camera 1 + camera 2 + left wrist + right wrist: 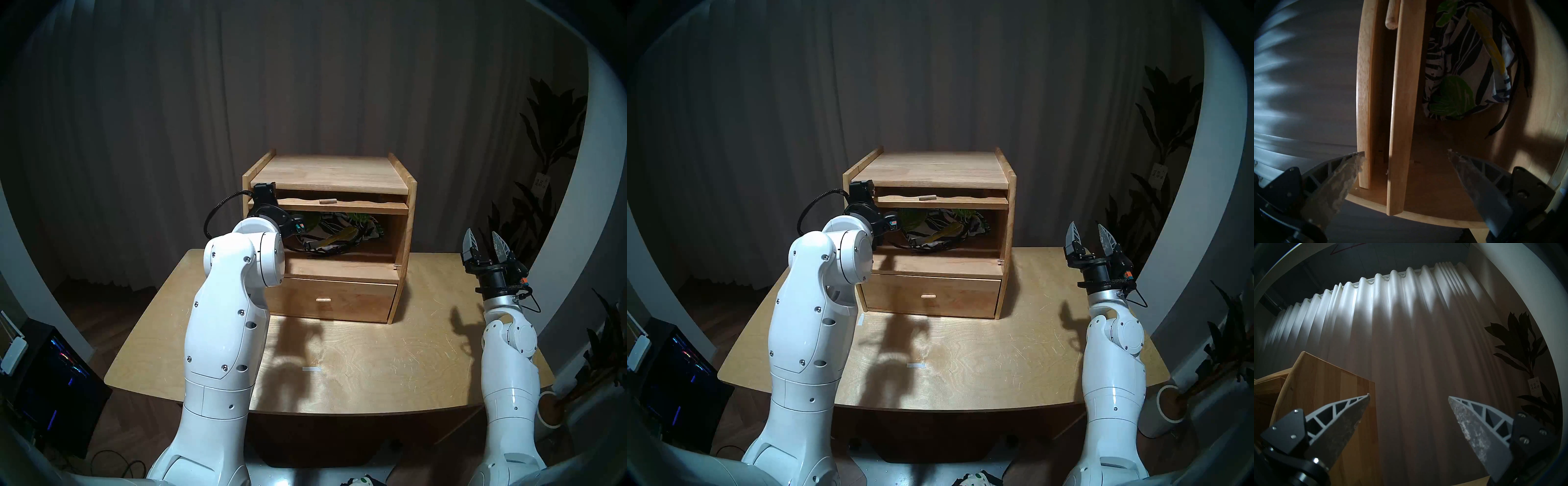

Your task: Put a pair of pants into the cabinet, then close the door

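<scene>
Left gripper [1406,151]: grey ribbed fingers [1345,171] spread wide, empty, at the cabinet's left front edge.
Right gripper [485,242]: scuffed fingers apart, empty, raised well right of the cabinet.
Cabinet [325,169]: light-wood box, grained; drawer [329,300] with small knob below.
Door [329,205]: wood flap lifted level under the top, peg handle showing.
Pants [339,227]: crumpled navy-white floral shorts, green leaves, yellow trim, black drawstring, inside the upper compartment.
Setting: pale scratched plywood table [373,366]; grey pleated curtain [169,118].

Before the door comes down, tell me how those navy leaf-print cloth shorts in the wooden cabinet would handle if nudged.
Probably floppy: the navy leaf-print shorts lie crumpled. Likely light. The black drawstring trails loose and could snag.
</scene>
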You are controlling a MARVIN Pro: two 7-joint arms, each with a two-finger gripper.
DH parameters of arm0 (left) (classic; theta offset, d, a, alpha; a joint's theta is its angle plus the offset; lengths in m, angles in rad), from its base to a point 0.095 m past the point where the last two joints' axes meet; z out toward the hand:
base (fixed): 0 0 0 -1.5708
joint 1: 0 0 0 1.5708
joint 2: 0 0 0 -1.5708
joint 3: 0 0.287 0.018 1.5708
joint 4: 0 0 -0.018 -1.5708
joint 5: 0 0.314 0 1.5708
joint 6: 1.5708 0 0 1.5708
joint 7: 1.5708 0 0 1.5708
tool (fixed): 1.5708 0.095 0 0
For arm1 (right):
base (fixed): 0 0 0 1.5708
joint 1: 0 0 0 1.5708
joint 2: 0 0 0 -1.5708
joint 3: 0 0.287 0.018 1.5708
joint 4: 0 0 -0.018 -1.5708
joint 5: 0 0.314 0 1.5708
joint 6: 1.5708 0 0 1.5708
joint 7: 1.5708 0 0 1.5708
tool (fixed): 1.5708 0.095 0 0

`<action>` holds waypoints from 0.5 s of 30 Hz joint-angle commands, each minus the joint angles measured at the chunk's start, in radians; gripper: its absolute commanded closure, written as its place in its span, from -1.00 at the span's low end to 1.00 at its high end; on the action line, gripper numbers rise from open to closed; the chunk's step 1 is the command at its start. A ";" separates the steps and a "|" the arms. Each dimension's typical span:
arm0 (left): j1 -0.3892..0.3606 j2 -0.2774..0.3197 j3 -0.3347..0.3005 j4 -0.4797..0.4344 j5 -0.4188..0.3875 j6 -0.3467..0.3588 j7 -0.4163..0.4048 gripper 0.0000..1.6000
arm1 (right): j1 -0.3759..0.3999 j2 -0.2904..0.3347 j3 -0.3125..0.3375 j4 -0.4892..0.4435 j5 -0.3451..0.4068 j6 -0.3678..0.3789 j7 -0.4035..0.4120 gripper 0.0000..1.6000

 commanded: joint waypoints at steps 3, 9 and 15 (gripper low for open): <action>-0.034 0.016 0.048 0.038 0.035 -0.016 0.068 -1.00 | 0.011 -0.003 -0.002 -0.018 -0.001 -0.008 -0.003 -1.00; -0.029 0.035 0.075 0.081 0.066 -0.020 0.110 -1.00 | 0.011 -0.004 -0.001 -0.018 -0.002 -0.008 -0.002 -1.00; -0.043 0.040 0.071 0.104 0.060 -0.032 0.125 -1.00 | 0.012 -0.004 -0.001 -0.018 -0.002 -0.008 -0.002 -1.00</action>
